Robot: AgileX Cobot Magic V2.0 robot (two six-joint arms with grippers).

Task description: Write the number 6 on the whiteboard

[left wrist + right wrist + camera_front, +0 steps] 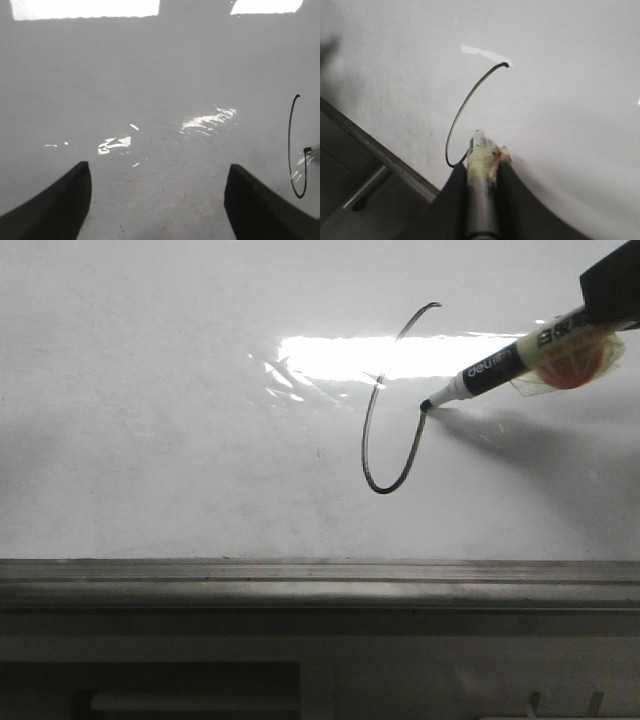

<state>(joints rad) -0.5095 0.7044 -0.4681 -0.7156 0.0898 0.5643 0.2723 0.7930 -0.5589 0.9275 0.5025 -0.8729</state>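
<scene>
Your right gripper [481,172] clamps the marker [500,365], tip seemingly touching the whiteboard [150,440] to close the number 6 [385,430]; left gripper [157,200] hovers, spread apart.

Dark grey ledge [320,592] (pale cabinet front [400,675] beneath)

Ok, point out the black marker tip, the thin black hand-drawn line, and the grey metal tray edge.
black marker tip [427,404], front view, nib touching the board.
thin black hand-drawn line [366,445], front view, left side of the curve.
grey metal tray edge [200,580], front view, top surface.
</scene>
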